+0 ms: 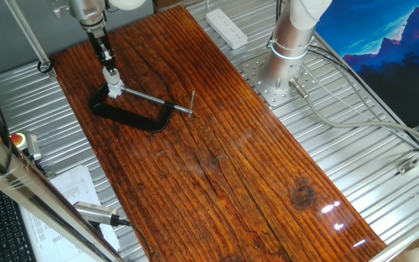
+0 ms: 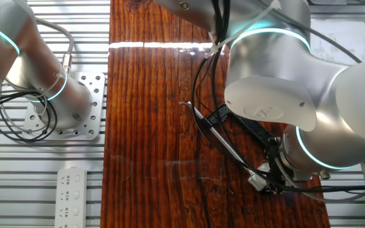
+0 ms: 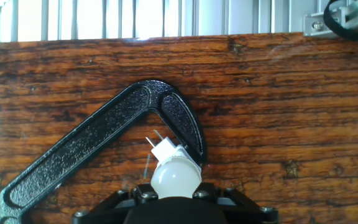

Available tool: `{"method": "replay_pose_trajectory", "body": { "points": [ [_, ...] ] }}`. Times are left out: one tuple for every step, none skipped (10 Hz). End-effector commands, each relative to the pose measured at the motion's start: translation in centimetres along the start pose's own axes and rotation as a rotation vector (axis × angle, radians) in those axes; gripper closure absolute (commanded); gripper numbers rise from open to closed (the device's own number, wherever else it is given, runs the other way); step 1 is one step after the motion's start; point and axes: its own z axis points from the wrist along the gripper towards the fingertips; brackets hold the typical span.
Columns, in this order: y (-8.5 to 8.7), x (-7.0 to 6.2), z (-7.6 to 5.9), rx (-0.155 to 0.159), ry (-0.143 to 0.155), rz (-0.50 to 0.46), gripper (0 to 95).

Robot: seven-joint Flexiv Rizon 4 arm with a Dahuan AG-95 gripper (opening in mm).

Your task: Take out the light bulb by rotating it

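Your tool (image 3: 176,208) is closed around the rounded top of the light bulb (image 3: 174,175), a light, smooth, fragile thing, its pins free above the black C-clamp (image 3: 98,152): grip gently.

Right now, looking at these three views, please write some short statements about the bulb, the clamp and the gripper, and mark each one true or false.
1. The gripper holds the bulb. True.
2. The bulb's pins are seated in a socket. False: in the hand view two bare pins stick out from its base, free in the air.
3. The clamp lies flat on the wooden table. True.
4. The clamp is red. False: it is black, with a steel screw rod.
5. A white power strip lies beyond the table's far edge. True.
6. The bulb lies on the table away from the gripper. False: it sits at the gripper's tip, above the clamp.
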Motion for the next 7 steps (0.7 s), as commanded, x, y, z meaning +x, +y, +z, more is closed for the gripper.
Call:
{"method": "replay_pose_trajectory", "body": {
  "points": [
    [-0.02, 0.19, 0.28, 0.011, -0.014, -0.016, 38.0],
    [0.0, 0.23, 0.64, 0.012, -0.02, -0.015, 38.0],
    [0.01, 0.24, 0.76, 0.013, -0.027, -0.012, 38.0],
    [0.01, 0.24, 0.75, 0.015, -0.026, -0.012, 38.0],
    [0.01, 0.24, 0.76, 0.019, -0.026, -0.011, 57.0],
    [-0.02, 0.24, 0.75, 0.024, -0.026, -0.012, 57.0],
    [-0.06, 0.24, 0.75, 0.027, -0.027, -0.013, 57.0]
  ]
}}
